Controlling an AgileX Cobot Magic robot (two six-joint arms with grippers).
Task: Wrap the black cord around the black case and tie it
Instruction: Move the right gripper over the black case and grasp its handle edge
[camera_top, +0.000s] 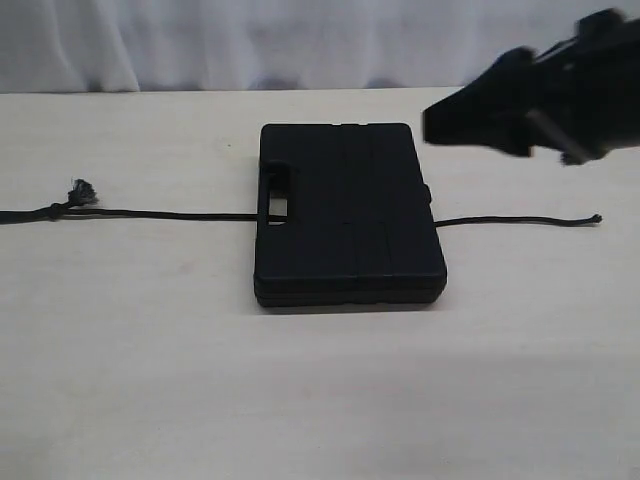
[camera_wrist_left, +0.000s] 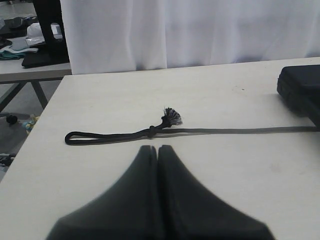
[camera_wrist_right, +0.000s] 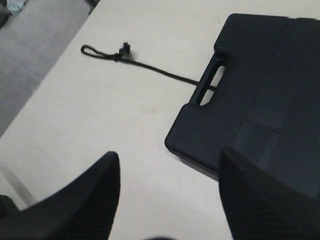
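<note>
Pale desk (camera_top: 150, 380), white curtain (camera_top: 250, 40) behind its far edge. The black case (camera_top: 345, 215) lies flat near the desk's middle, a bit toward the far edge, with its handle slot (camera_top: 276, 205) facing the left edge. Right gripper (camera_wrist_right: 169, 152) is released, fingers wide apart and empty, up in the air by the case's far right corner, not touching it. Left gripper (camera_wrist_left: 156, 148) is clenched, fingers pressed together, nothing between them, high in the air, well short of the cord's knotted end. The black cord (camera_top: 170, 214) lies straight across the desk, left to right. It passes under the case, shows through the handle slot and comes out on the right side. Its plain end (camera_top: 597, 218) lies near the right edge. Knot (camera_wrist_left: 150, 131), frayed tuft (camera_wrist_left: 172, 116) and a small loop (camera_wrist_left: 72, 137) lie toward the left edge.
</note>
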